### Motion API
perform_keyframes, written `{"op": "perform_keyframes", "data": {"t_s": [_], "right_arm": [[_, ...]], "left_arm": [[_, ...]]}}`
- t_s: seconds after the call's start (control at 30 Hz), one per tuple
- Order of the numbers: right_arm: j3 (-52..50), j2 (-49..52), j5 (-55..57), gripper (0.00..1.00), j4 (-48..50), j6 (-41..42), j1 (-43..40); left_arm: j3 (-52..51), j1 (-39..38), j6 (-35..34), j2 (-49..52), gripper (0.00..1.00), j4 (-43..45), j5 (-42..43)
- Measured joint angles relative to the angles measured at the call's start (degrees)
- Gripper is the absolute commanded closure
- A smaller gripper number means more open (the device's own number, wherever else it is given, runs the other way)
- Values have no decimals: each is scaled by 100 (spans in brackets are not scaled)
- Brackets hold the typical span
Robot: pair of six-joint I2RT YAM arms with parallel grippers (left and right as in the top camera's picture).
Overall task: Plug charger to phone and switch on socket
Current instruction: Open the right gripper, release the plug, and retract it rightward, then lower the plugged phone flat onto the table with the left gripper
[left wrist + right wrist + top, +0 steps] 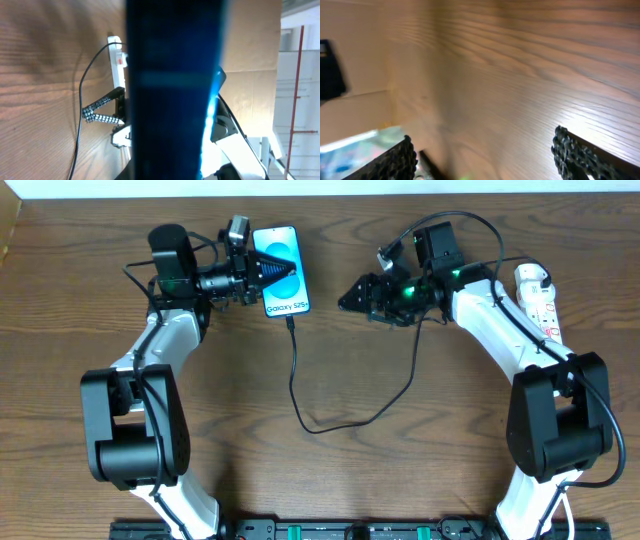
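Phone (pixel 288 305): nearest item to your left wrist camera, where its dark blue body fills the middle of the view as a blurred upright band. From overhead you find it at the far left-centre of the table (pixel 450 450), screen up and bright blue-teal, with "Galaxy S25+" readable near its lower end.

Left gripper (pixel 278 272): clamped on the phone from its left side, reaching across the upper half of the screen.

Charger (pixel 292 365): thin black cable. One end meets the phone's lower short edge; you cannot tell how deep the plug sits. From there it runs toward the arm bases and bends into a loop on the bare wood. It then climbs toward the right arm, where you lose it among the arm's own wires.

Right gripper (pixel 352 293): jaws spread wide, nothing between them. It hangs over bare wood between phone and socket, apart from both, tips toward the phone. Your right wrist camera shows the ridged black fingers (pixel 575 155) at the lower corners, with only wood grain between.

Socket (pixel 540 298): white power strip at the far right, partly covered by the right arm. Small red markings show; you cannot tell the switch position.
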Motion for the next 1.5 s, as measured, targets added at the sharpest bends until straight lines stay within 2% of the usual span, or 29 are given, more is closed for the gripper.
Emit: {"op": "perform_keyframes", "data": {"t_s": [0.17, 0.27, 0.5, 0.6, 0.77, 1.0, 1.17, 1.33, 1.5], "right_arm": [[-2, -420, 903, 11, -494, -245, 0], [0, -1097, 1526, 10, -758, -328, -17], [0, -1816, 2098, 10, -1128, -479, -162], [0, -1814, 2184, 10, -1231, -509, -162], [0, -1816, 2234, 10, -1290, -590, -162], [0, -1814, 2258, 10, -1298, -632, -162], [0, -1814, 2260, 10, -1307, -634, -160], [0, -1814, 2271, 9, -1307, -634, -140], [0, -1814, 2299, 9, -1307, -634, -33]], "left_arm": [[0, -15, 70, 2, 93, -356, -315], [-2, -15, 116, 2, 93, -678, -457], [0, -146, 247, 2, 93, -909, -632], [4, -345, 485, 2, 93, -1637, -874], [0, -538, 1325, 4, 93, -2966, -1543], [-2, -647, 2481, 7, 93, -3950, -1952], [0, -804, 3565, 7, 93, -4774, -2328], [0, -881, 4310, 79, 93, -4979, -2487], [0, -885, 4551, 494, 93, -4957, -2636]]}}
